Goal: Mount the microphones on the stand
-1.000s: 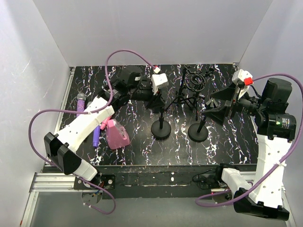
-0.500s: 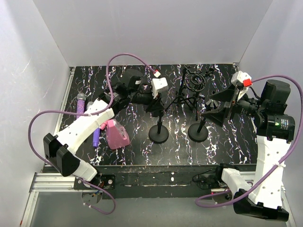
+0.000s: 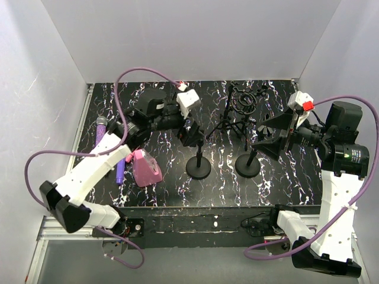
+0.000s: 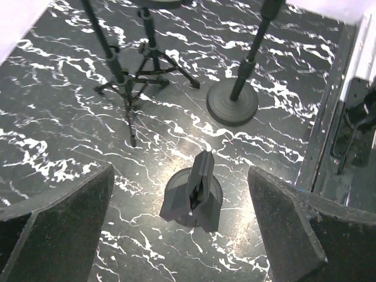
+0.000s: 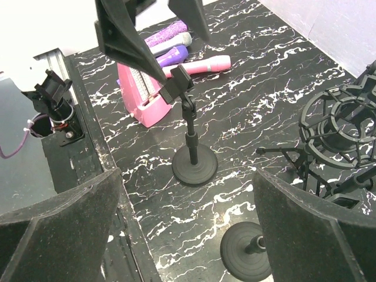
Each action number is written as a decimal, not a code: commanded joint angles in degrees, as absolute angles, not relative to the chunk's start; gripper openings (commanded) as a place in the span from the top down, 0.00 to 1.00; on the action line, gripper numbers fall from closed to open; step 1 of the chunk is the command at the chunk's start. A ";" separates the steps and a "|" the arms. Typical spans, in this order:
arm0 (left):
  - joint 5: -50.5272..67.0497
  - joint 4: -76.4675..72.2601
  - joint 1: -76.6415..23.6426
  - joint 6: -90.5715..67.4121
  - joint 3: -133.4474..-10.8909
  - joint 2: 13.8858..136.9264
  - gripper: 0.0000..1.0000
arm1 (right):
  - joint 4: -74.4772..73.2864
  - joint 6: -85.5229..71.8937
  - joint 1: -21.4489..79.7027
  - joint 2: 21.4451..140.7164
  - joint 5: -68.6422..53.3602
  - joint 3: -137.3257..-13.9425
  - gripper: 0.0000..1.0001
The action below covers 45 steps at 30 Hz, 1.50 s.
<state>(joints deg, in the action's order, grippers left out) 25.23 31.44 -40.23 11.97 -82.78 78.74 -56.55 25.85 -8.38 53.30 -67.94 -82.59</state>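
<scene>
The left round-base stand (image 3: 198, 167) has an empty black clip (image 4: 200, 187) on top. My left gripper (image 3: 189, 134) hangs open just above that clip, its jaws wide on either side and holding nothing (image 4: 182, 235). Four microphones lie at the far left: glittery purple (image 3: 102, 129), silver-grey, plain purple (image 3: 120, 170) and pink (image 5: 200, 65), partly hidden under the left arm in the top view. My right gripper (image 3: 267, 135) is open and empty (image 5: 188, 235), beside the pole of the right round-base stand (image 3: 247, 165).
A squat pink wedge block (image 3: 145, 169) stands next to the microphones. A black tripod stand with a ring shock mount (image 3: 243, 102) is at the back centre. Grey walls enclose the black marbled table (image 3: 177, 189), with a metal rail along the near edge.
The left gripper, shut at the left stand's clip before, has opened and let go. The left arm's elbow swung leftward; the stand sits slightly nearer. The right arm barely moved.
</scene>
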 commanded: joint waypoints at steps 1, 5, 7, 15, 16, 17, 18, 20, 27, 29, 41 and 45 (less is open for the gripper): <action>16.63 28.30 -39.47 6.34 -81.30 70.41 0.02 | -58.09 28.21 -8.53 53.00 -68.91 -82.79 0.02; 12.93 29.88 -34.91 0.45 -81.65 66.72 0.02 | -59.93 29.61 -8.53 53.70 -69.35 -84.37 0.02; 12.92 29.97 -29.04 -4.29 -81.13 65.92 0.02 | -60.82 30.49 -8.53 54.49 -69.35 -85.77 0.02; 15.30 31.89 -10.12 -14.06 -79.71 71.88 0.02 | -61.96 31.99 -8.53 56.86 -69.26 -88.68 0.02; 13.55 33.04 -8.63 -14.15 -79.98 73.29 0.02 | -62.31 32.17 -8.53 57.21 -69.34 -88.94 0.02; 11.01 34.09 -7.66 -14.15 -79.98 74.52 0.02 | -62.58 32.60 -8.53 57.48 -69.52 -89.12 0.02; 8.64 34.88 -6.86 -13.98 -79.63 75.75 0.02 | -62.75 32.78 -8.53 57.65 -69.70 -89.21 0.02; 3.45 35.85 -6.33 -13.18 -77.35 77.51 0.03 | -62.67 33.22 -8.44 58.09 -70.13 -89.12 0.02; -10.96 40.43 -6.15 -16.08 -69.45 81.12 0.16 | -63.10 34.98 -8.44 58.62 -71.37 -87.02 0.02; -13.70 39.21 -6.15 -16.26 -66.20 80.60 0.21 | -63.45 35.51 -8.53 58.62 -71.72 -86.57 0.02; -14.24 32.70 -2.64 -18.72 -55.37 83.05 0.35 | -63.37 36.30 -8.52 56.87 -72.68 -83.24 0.02; -11.87 31.82 -1.23 -18.11 -55.37 85.42 0.37 | -63.37 36.30 -8.44 56.60 -72.86 -82.88 0.02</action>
<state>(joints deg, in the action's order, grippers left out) -12.97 34.92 -2.63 -18.02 -55.83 83.83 -63.33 35.42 -8.38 57.60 -70.94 -83.40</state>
